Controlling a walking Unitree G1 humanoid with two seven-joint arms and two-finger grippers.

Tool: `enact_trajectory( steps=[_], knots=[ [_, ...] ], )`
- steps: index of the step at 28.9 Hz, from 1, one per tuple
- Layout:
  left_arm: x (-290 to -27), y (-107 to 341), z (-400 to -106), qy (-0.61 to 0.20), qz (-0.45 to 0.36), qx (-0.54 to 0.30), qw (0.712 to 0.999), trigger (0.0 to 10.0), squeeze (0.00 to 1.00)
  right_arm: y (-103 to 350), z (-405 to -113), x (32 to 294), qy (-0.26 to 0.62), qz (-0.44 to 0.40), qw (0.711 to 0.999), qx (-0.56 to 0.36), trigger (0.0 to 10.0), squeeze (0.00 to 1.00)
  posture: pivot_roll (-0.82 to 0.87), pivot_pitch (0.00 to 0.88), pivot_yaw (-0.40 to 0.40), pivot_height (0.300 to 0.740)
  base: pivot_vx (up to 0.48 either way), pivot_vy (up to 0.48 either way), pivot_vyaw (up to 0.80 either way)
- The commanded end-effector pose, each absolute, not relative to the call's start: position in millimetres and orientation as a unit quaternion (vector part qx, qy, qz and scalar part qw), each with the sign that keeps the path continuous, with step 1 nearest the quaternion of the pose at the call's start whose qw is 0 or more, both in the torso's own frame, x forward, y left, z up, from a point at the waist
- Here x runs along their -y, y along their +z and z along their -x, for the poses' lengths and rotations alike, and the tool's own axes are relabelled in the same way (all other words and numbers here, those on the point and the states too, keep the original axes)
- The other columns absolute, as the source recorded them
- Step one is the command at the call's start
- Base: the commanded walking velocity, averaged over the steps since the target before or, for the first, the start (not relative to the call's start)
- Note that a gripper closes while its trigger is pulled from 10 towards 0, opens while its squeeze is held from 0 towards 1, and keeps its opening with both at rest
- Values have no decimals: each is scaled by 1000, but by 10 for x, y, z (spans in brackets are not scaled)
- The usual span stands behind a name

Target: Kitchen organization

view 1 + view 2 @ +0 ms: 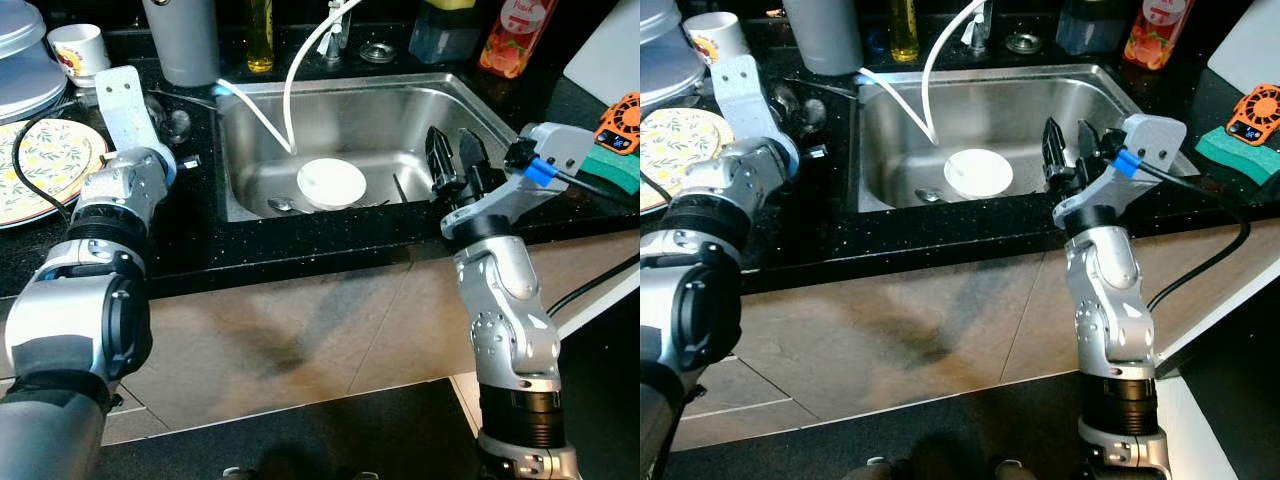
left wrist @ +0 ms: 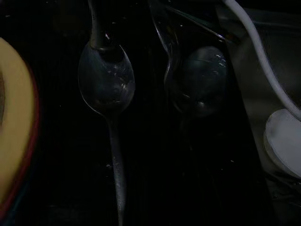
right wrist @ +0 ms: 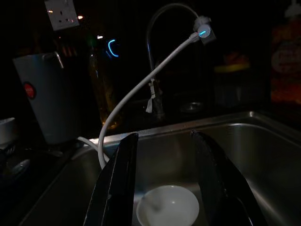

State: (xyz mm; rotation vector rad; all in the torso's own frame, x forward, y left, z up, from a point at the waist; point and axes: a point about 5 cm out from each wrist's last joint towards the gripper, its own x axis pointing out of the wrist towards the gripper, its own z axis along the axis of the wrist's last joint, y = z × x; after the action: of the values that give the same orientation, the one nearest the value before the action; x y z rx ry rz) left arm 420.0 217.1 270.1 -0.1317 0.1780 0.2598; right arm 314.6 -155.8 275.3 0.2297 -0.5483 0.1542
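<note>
A white bowl (image 1: pixel 332 183) sits mouth up on the floor of the steel sink (image 1: pixel 250 150), with a spoon (image 1: pixel 281 204) beside it. My right gripper (image 1: pixel 455 160) hovers over the sink's right part, open, nothing between its fingers; in the right wrist view the bowl (image 3: pixel 168 205) lies ahead between them. My left gripper (image 1: pixel 168 125) reaches over the black counter left of the sink, above two spoons (image 1: pixel 177 122). In the left wrist view both spoons (image 2: pixel 107 82) lie bowl-up on the dark counter.
A white hose (image 1: pixel 295 90) runs from the tap into the sink. A patterned plate (image 1: pixel 40 165), a cup (image 1: pixel 80 48) and a grey jug (image 1: pixel 182 40) stand on the left. A green sponge (image 1: pixel 615 165) and an orange bottle (image 1: pixel 515 35) are on the right.
</note>
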Motion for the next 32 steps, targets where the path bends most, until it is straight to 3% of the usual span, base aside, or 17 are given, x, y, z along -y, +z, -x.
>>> enact_trajectory(
  steps=[1, 2, 3, 17, 21, 24, 25, 26, 27, 29, 32],
  knots=[
    [-2283, 2725, -4180, 162, 9, -65, 985, 0, 0, 2751, -3167, 1573, 76, -114, 954, 267, 10000, 0, 101, 164, -17, 740, 0, 0, 0],
    [-2283, 2725, -4180, 162, 9, -65, 985, 0, 0, 2751, -3167, 1573, 76, -114, 954, 267, 10000, 0, 101, 164, -17, 740, 0, 0, 0],
    [-2270, 2994, -4174, 177, -47, 10, 983, 10000, 0, 2777, -3183, 1578, 76, -112, 953, 271, 10000, 0, 103, 147, -23, 740, 0, 0, 0],
    [-2268, 3242, -4066, 186, -63, 131, 972, 10000, 0, 2854, -3234, 1587, 81, -105, 949, 285, 10000, 0, 98, 89, -33, 740, 0, 0, 0],
    [-2089, 3339, -3964, 146, -108, 221, 958, 10000, 0, 2877, -3237, 1620, 78, -100, 949, 289, 10000, 0, 95, 76, -31, 740, 0, 0, 0],
    [-1621, 3235, -3915, -8, -194, 245, 950, 10000, 0, 2888, -3244, 1644, 74, -98, 948, 293, 10000, 0, 94, 66, -26, 740, 0, 0, 0],
    [-1439, 3080, -3934, -87, -207, 203, 953, 10000, 0, 2888, -3246, 1644, 73, -98, 948, 294, 10000, 0, 93, 61, -22, 740, 0, 0, 0],
    [-1439, 3080, -3934, -87, -207, 203, 953, 10000, 0, 2888, -3246, 1644, 73, -98, 948, 294, 10000, 0, 93, 61, -22, 740, 0, 0, 0],
    [-1293, 2901, -3962, -143, -214, 151, 954, 10000, 0, 2889, -3244, 1639, 73, -99, 948, 295, 10000, 0, 91, 58, -19, 740, 0, 0, 0],
    [-1293, 2901, -3962, -143, -214, 151, 954, 10000, 0, 2889, -3244, 1639, 73, -99, 948, 295, 10000, 0, 91, 58, -19, 740, 0, 0, 0],
    [-1077, 2608, -4030, -217, -196, 53, 955, 10000, 0, 2892, -3237, 1632, 72, -100, 947, 297, 10000, 0, 83, 55, -11, 740, 0, 0, 0]
  ],
)
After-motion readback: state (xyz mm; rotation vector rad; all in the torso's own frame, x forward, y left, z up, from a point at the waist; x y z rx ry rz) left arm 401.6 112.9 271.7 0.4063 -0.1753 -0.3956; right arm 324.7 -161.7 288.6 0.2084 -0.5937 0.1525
